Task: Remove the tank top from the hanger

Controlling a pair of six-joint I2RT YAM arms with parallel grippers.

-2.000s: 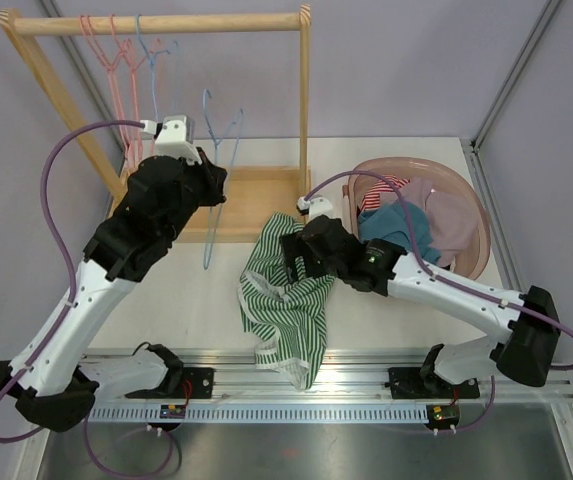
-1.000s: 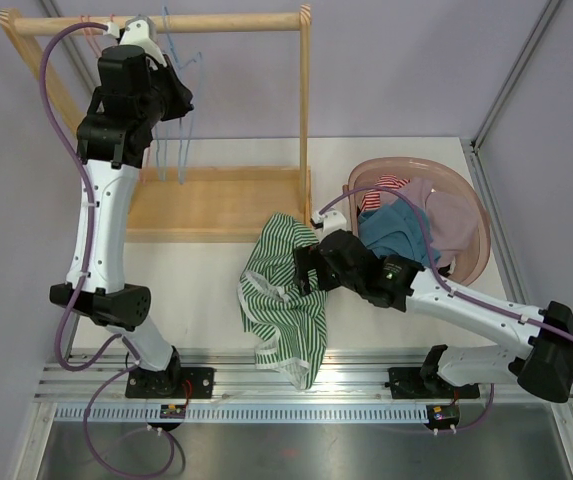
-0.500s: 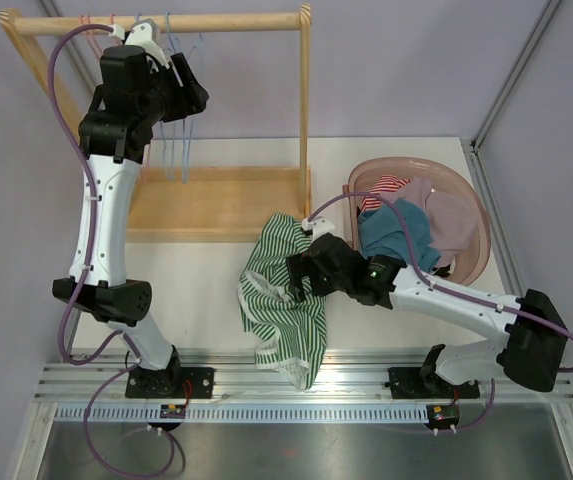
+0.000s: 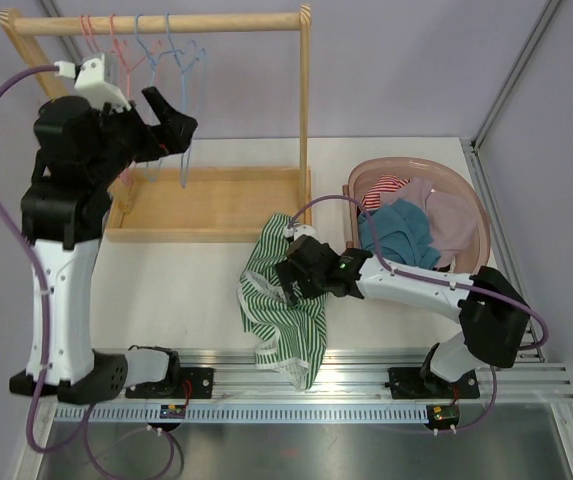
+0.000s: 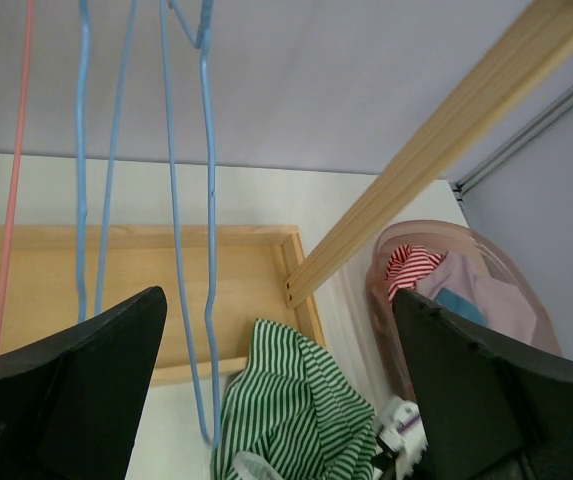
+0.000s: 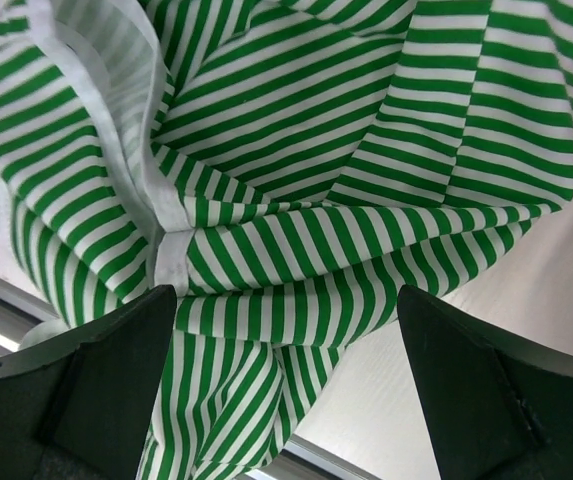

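Tank top: green-and-white striped tank top (image 4: 284,300), off the hanger, lying crumpled on the counter (image 4: 196,290) just left of the middle.
Long axis: runs far to near, from beside the right corner of the rack's base to the near edge, where the end droops over the metal rail (image 4: 366,365).
Facing: a white-bound edge shows at the near end; which end carries the straps cannot be told.
Right fingers: right fingers (image 6: 86,390) spread wide, low over the bunched stripes, pinching nothing; contact with the cloth cannot be told.
Hanger: bare blue hanger (image 4: 184,110) hanging from the wooden rack (image 4: 216,22), far left, among pink and blue hangers.
Left fingers: left fingers (image 5: 76,390) spread apart, raised just beside the blue hanger, clear of it.
Basket: pink basket (image 4: 474,205) far right on the counter, holding mixed clothes.
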